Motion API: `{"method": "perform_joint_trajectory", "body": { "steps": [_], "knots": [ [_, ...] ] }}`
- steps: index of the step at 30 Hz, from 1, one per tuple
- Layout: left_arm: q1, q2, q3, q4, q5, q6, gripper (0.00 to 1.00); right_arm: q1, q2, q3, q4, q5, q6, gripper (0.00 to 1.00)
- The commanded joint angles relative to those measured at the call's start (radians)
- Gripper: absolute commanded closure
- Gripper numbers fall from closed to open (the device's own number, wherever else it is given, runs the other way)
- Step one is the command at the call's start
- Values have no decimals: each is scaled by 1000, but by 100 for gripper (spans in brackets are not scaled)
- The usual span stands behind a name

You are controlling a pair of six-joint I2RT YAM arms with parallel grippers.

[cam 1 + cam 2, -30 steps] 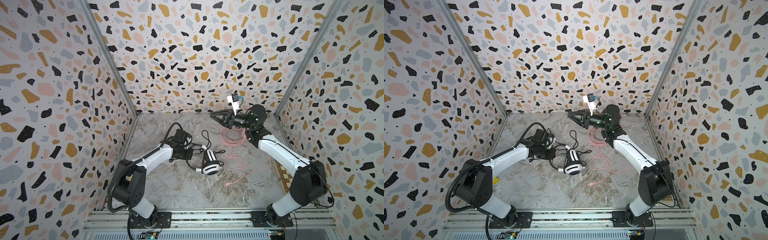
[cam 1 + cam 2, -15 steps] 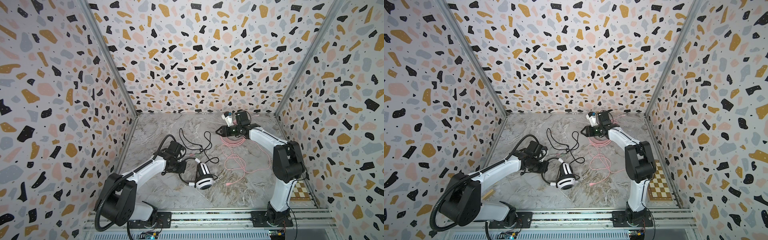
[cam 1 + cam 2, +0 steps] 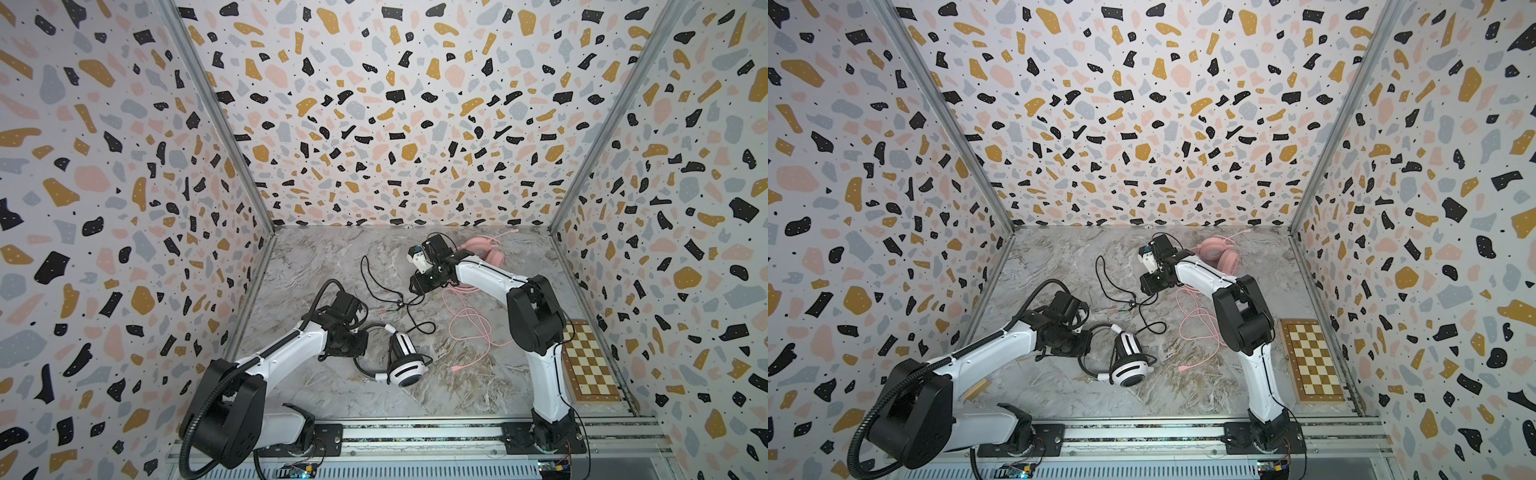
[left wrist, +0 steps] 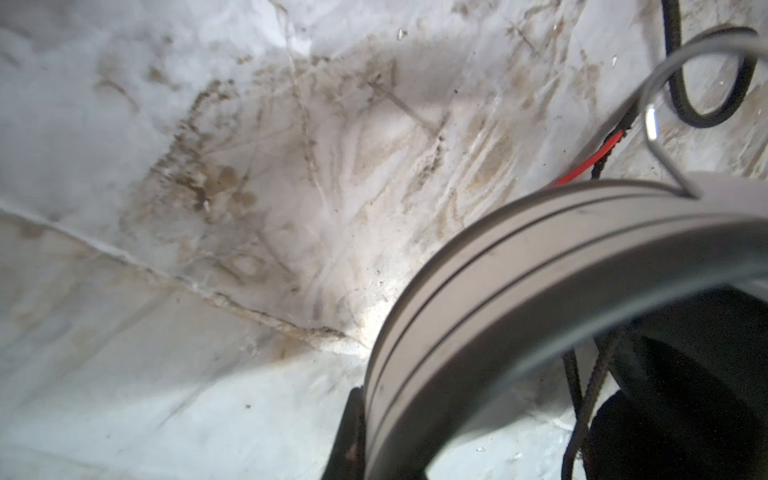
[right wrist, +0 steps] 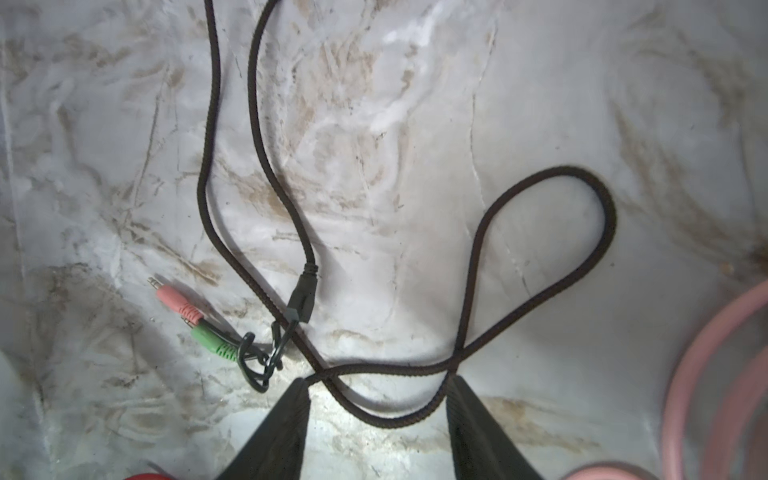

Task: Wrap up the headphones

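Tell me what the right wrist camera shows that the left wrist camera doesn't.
Only the right wrist: the open right gripper straddling a loop of black cable, the pink plug, the green plug and some pink cable. Only the left wrist: the white headset up close and a red wire. Both: the marble table and the black cable.

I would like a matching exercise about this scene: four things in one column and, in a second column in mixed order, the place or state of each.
Column A
1. white headphones
2. pink headphones
3. chessboard
4. right gripper

Column B
a. lying flat beside the right wall
b. open, just above the black cable
c. close to the back wall
d. in the front middle of the table

Pairs: 1-d, 2-c, 3-a, 4-b
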Motion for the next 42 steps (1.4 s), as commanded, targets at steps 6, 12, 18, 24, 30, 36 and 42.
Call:
{"method": "perform_joint_trajectory", "body": {
  "steps": [6,12,18,24,30,36,42],
  "knots": [
    [6,-26,-3,24,54,-20,100,88,-48,-78,-64,45,-29,48],
    [6,-27,-1,24,55,-17,100,113,-22,-101,-61,61,-28,49],
    [7,-38,-2,22,51,-20,100,154,34,-79,-62,186,-10,55],
    [6,-47,-2,22,47,-22,100,107,35,-103,-19,176,28,84],
    [7,-39,-3,27,50,-22,100,28,-79,-115,81,64,50,97],
    [6,-27,-4,50,58,-29,100,-61,-206,-42,217,-120,116,100],
    [4,-10,-3,45,26,-40,100,-92,-192,61,445,-331,254,100]
  ]
}}
